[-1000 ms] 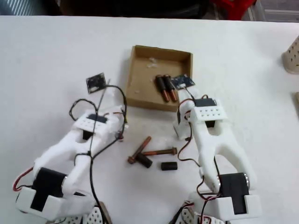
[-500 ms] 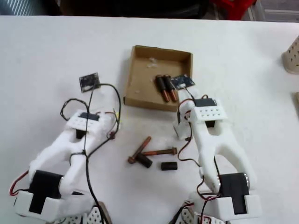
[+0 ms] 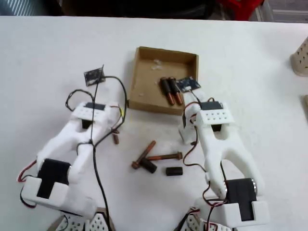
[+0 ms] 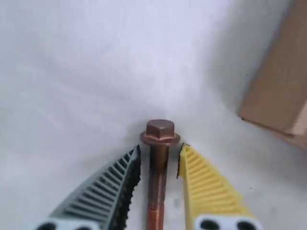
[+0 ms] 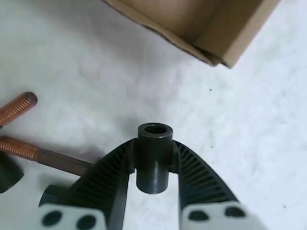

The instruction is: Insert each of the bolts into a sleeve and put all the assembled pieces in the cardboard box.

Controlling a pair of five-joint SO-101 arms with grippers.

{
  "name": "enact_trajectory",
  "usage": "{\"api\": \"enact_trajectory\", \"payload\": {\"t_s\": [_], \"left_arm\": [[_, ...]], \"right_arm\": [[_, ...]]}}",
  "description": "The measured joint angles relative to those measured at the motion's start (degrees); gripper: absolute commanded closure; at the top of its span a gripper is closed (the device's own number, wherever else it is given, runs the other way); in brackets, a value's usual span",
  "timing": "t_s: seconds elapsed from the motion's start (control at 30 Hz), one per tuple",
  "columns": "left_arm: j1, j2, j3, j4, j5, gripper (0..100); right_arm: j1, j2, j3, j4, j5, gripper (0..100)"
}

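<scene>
While your left gripper (image 4: 158, 153) clamps a bolt (image 4: 159, 132) by its shank, head past the tips, your right gripper (image 5: 153, 148) pinches a sleeve (image 5: 154, 132), bore facing outward, well apart. Two loose bolts (image 3: 146, 152) and two loose sleeves (image 3: 174, 171) lie between; two assembled pieces (image 3: 171, 90), apparently, rest in the cardboard box (image 3: 139, 72).

Copper bolt (image 4: 159, 133) in the tool's (image 4: 159, 150) grip

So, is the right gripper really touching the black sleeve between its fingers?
Touching. The right wrist view shows the black sleeve between the fingers of the right gripper; both ribbed fingers press against its sides, with no gap.
</scene>
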Motion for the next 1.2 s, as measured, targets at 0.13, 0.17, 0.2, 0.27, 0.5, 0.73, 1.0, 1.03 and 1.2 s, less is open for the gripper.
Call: {"api": "enact_trajectory", "payload": {"t_s": [0.13,0.17,0.2,0.27,0.5,0.73,1.0,1.03,1.2], "left_arm": [[0.0,0.5,-1.1,1.7,-0.2,98],[0.0,0.6,-1.1,1.7,-0.2,97],[0.0,0.6,-1.1,1.7,-0.2,98],[0.0,0.6,-1.1,1.7,0.0,98],[-1.8,0.7,-2.0,1.7,-0.4,98],[-11.1,1.1,-5.5,-0.7,-6.7,98],[-12.6,1.1,-5.4,-5.9,-7.9,98],[-12.6,1.1,-5.4,-6.1,-7.9,98],[-12.7,1.1,-5.3,-6.1,-7.9,98]], "right_arm": [[0.0,0.0,0.0,0.0,0.0,98.1],[0.0,0.0,0.0,0.0,0.0,98.1],[0.0,0.0,0.0,0.0,0.0,98.1],[0.0,0.0,0.0,0.0,0.0,98.1],[-1.6,0.0,0.1,0.0,0.0,98.1],[-6.5,0.0,1.2,0.0,0.0,98.1],[-8.2,0.0,1.2,-3.4,-0.4,98.2],[-8.3,-0.2,1.5,-3.8,-1.7,98.2],[-8.3,-4.8,7.1,-9.3,-13.8,98.2]]}}
